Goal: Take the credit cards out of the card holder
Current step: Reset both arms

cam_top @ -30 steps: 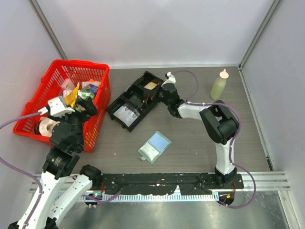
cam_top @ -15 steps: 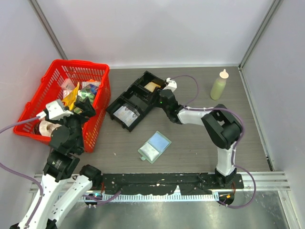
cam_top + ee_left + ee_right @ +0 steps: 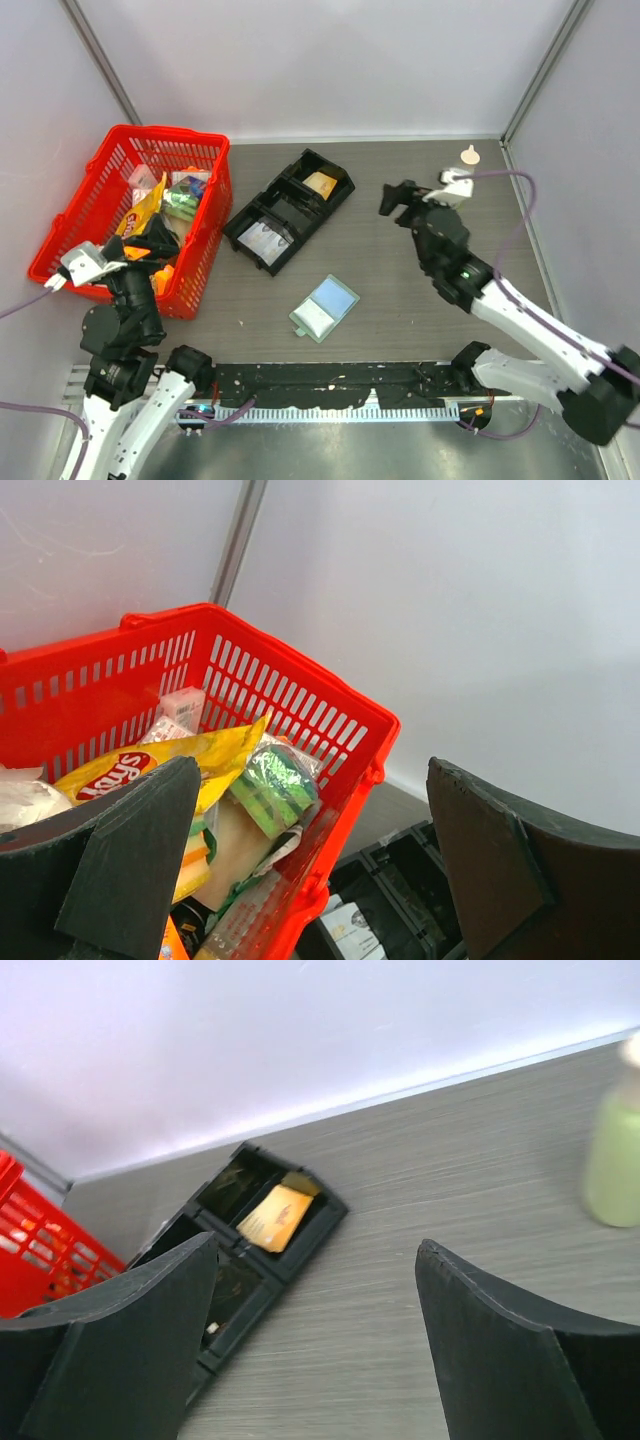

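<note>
Top external is showing the card holder (image 3: 316,320) lying open centrally, its blue credit card (image 3: 331,296) exposed for picking; the left gripper (image 3: 312,770) and right gripper (image 3: 315,1248) are hovering spread wide, empty.

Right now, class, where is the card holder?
In the top view, the card holder lies at the table's middle, nearer than the black tray, right of the red basket.

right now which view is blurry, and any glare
Right wrist view: smeared, the squeeze bottle and black tray soft-edged. Left wrist view: red basket crisp. Top external view: sharp, the card holder evenly lit, glare on the metal base plate at the near edge.
</note>
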